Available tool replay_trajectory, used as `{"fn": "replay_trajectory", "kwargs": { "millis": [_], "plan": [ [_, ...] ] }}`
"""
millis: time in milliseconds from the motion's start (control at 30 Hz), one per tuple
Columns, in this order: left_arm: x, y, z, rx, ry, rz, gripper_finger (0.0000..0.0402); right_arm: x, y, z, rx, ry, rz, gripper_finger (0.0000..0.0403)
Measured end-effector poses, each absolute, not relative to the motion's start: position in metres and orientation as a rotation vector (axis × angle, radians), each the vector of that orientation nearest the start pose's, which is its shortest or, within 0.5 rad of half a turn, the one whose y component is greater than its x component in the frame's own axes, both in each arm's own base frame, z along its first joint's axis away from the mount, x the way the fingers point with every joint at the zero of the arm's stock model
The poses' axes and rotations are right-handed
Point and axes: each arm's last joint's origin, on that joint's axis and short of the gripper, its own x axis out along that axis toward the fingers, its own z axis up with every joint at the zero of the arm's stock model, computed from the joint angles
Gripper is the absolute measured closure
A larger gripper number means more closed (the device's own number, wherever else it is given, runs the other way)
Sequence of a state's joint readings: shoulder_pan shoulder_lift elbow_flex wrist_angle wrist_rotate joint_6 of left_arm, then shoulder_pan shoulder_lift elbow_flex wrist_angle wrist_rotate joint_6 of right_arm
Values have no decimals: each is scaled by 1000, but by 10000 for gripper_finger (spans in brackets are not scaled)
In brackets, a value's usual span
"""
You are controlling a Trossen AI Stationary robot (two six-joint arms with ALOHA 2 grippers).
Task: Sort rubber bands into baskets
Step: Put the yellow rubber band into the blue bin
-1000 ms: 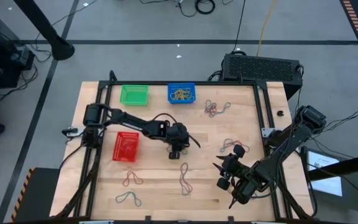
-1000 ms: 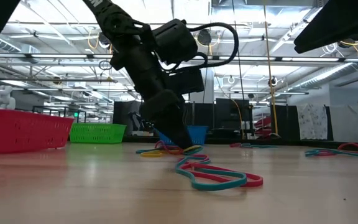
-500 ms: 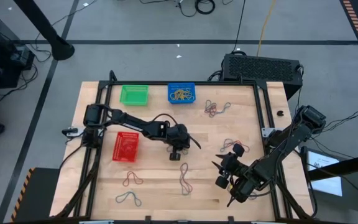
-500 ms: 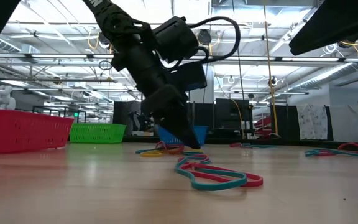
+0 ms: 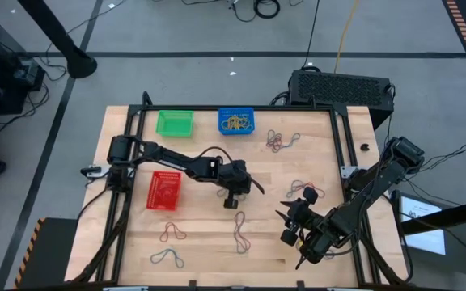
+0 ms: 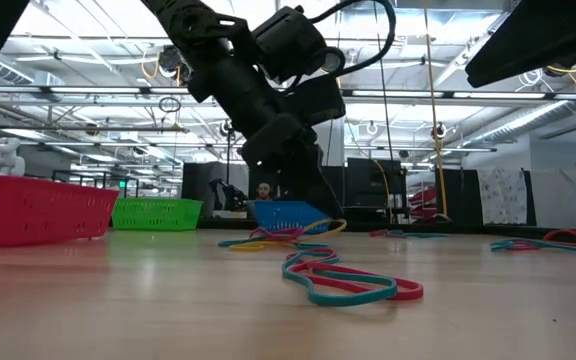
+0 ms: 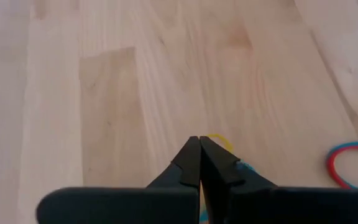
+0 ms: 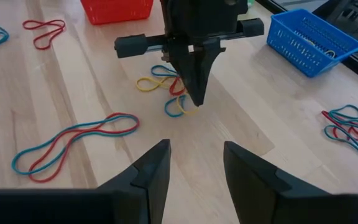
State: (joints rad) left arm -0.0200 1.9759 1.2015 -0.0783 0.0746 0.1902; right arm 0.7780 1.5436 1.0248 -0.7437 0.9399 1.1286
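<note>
1. While its two dark fingers press tightly together, the left pincer (image 5: 239, 200) sits near the middle of the pale wooden table (image 5: 201, 242), pinching a thin yellow rubber band (image 8: 190, 109) at its tip; in the low view that yellow loop (image 6: 326, 226) curves up off the table surface to the fingertips.
2. Just beside the tip lies a small tangle of yellow, red and blue rubber bands (image 8: 160, 84), resting flat on the table.
3. Nearer the front edge, a long red-and-blue band pair (image 5: 239, 229) lies stretched out, and it shows large in the low view (image 6: 343, 281).
4. Further to the left arm's side, the small red plastic mesh basket (image 5: 163, 191) stands close to the left arm, with a red band (image 5: 172, 233) and a blue-grey band (image 5: 167, 258) in front of it.
5. At the table's far edge, the green mesh basket (image 5: 174, 123) and the blue mesh basket (image 5: 236, 121) stand side by side; the blue one holds yellow-tan bands.
6. More loose bands lie near the blue basket (image 5: 282, 141) and towards the right side (image 5: 307, 191).
7. Waiting with fingers spread apart and holding nothing, the right pincer (image 5: 285, 227) hovers over the table's right front part, pointed at the left pincer.
</note>
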Motion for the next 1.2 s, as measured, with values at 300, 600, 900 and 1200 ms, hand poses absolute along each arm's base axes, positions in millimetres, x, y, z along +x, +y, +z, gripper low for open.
{"fn": "replay_trajectory", "kwargs": {
  "millis": [300,600,900,1200],
  "plan": [
    [404,-11,144,184,852,-184,330,217,181,218,106,594,-529,261],
    [403,-11,144,174,861,-177,277,218,182,218,114,590,-527,261],
    [405,-12,125,143,900,-177,276,218,182,218,112,590,-526,261],
    [409,-13,116,124,890,-177,283,221,181,218,111,586,-526,261]
  ]
}}
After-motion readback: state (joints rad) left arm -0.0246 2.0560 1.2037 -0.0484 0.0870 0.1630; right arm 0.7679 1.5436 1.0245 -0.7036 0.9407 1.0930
